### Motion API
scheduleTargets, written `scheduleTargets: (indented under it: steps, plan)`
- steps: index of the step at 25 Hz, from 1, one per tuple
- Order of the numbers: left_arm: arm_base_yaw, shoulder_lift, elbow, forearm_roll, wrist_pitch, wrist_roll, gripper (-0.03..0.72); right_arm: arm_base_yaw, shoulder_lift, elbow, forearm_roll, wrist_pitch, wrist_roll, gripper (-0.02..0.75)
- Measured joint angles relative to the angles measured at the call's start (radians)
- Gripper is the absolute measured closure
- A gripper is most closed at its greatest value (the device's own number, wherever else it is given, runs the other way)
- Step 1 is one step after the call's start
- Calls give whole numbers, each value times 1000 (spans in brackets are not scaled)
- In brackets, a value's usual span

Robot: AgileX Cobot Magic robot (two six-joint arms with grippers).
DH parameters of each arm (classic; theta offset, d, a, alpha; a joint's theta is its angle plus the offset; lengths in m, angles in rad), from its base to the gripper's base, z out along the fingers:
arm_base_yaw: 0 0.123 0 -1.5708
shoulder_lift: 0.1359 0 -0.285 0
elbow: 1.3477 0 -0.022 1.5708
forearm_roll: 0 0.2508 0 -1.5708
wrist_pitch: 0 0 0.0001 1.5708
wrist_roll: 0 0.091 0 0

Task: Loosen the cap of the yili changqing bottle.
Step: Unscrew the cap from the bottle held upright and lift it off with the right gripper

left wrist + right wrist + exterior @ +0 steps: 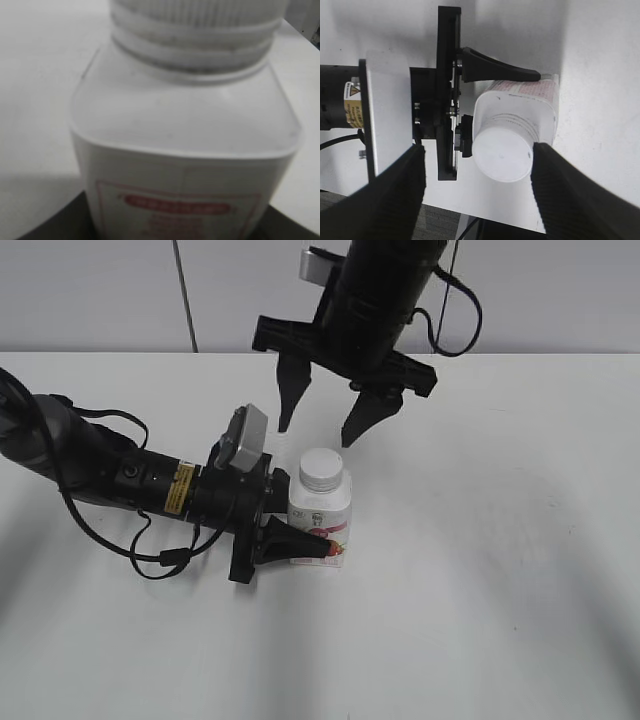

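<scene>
The yili changqing bottle (322, 515) stands upright on the white table, white with a red-pink label. Its ribbed white cap (322, 470) is on the neck. My left gripper (298, 518) comes in from the left and is shut on the bottle's lower body. In the left wrist view the bottle (185, 125) fills the frame, with the cap (195, 15) at the top edge. My right gripper (318, 432) hangs open just above and behind the cap. In the right wrist view the cap (501, 152) lies between the open fingers (476, 150), nearer the right one, above the bottle's shoulder (520, 105).
The white table (500, 570) stretches around the bottle. The left arm with its cables (110, 475) lies low across the left side of the table. A grey wall stands behind, and the table's edge shows in the right wrist view (445, 210).
</scene>
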Motion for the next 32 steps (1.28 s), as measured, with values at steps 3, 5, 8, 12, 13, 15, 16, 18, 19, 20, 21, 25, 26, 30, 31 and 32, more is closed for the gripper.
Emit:
scheduleTargets:
  steps: [3, 5, 8, 12, 13, 15, 16, 18, 19, 20, 21, 25, 26, 30, 31, 32]
  plan:
    - [0, 0, 0, 0, 0, 0, 321, 14, 17, -1, -7, 1, 5, 216]
    - [0, 0, 0, 0, 0, 0, 321, 18, 18, -1, -29, 1, 10, 216]
    - [0, 0, 0, 0, 0, 0, 321, 18, 18, -2, -56, 1, 12, 216]
    - [0, 0, 0, 0, 0, 0, 321, 23, 18, 6, -62, 1, 14, 216]
    - [0, 0, 0, 0, 0, 0, 321, 23, 18, 10, -63, 1, 14, 216]
    - [0, 0, 0, 0, 0, 0, 321, 23, 18, 14, -63, 1, 14, 217]
    - [0, 0, 0, 0, 0, 0, 321, 23, 18, 15, -62, 1, 14, 216]
    - [0, 0, 0, 0, 0, 0, 321, 23, 18, 15, -60, 1, 14, 216]
    - [0, 0, 0, 0, 0, 0, 321, 23, 18, 15, -60, 1, 14, 216]
    - [0, 0, 0, -1, 0, 0, 321, 23, 18, 15, -60, 1, 14, 216]
    - [0, 0, 0, -2, 0, 0, 321, 23, 20, 15, -59, 1, 14, 216]
    - [0, 0, 0, -4, 0, 0, 321, 23, 45, 15, -45, 1, 14, 216]
    - [0, 0, 0, -4, 0, 0, 321, 26, 52, 15, -45, 1, 14, 216]
    - [0, 0, 0, -6, 1, 0, 321, 35, 58, 21, -43, 2, 14, 216]
    - [0, 0, 0, -6, 2, 0, 321, 35, 58, 21, -43, 2, 14, 216]
    - [0, 0, 0, -6, 2, 0, 321, 35, 58, 21, -43, 2, 14, 216]
